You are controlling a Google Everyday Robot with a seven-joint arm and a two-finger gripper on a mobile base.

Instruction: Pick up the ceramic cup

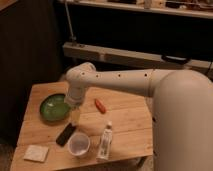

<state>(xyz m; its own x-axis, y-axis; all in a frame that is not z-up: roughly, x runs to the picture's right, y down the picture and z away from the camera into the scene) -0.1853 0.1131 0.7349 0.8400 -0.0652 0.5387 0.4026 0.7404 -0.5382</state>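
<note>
The ceramic cup is a small round pale greyish-white cup standing upright near the front edge of the wooden table. My white arm reaches in from the right across the table. My gripper hangs down from the wrist, just right of the green bowl and above and slightly behind the cup, apart from it.
A wide green bowl sits at the left. A dark flat object lies just left of the cup. A white tube with white cap lies to its right. An orange-red item lies mid-table. A pale square pad sits front left.
</note>
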